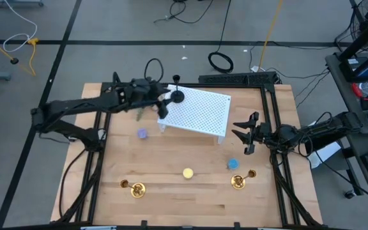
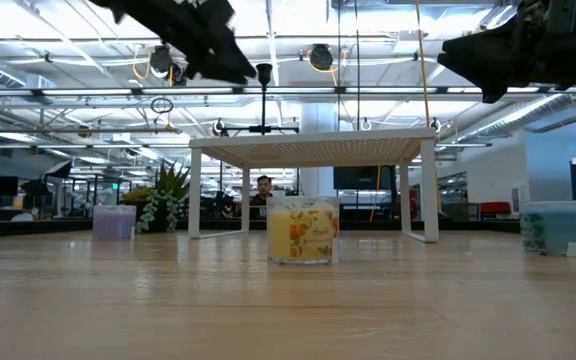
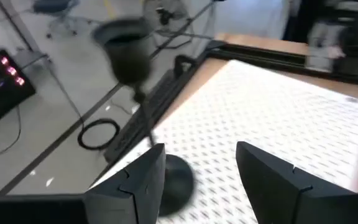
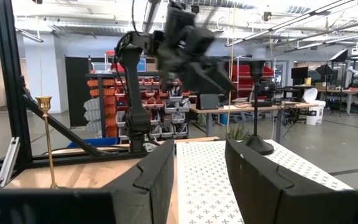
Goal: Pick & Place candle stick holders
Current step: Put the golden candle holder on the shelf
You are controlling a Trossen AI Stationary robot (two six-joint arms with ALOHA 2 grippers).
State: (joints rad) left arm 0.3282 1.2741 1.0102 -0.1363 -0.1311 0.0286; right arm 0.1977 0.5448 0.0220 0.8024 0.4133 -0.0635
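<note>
1. Two arms are raised above the table [image 1: 171, 191].
2. Left gripper [image 1: 165, 105], fingers apart, hovers over the white stand [image 1: 200, 112] beside the black holder [image 1: 177, 96] standing on it.
3. Right gripper [image 1: 245, 134] hangs spread, empty.
4. Brass holders [image 1: 137, 188] [image 1: 238, 181] stand near the table's front edge.

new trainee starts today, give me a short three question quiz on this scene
1. True or false: the tall black candle stick holder stands on the white perforated stand.
2. How many shiny brass candle stick holders are on the wooden table?
3. Which is open: A the left gripper, B the right gripper, C both?

Key: 1 true. 2 two, one near the left arm's side, one near the right. 3 C.
</note>
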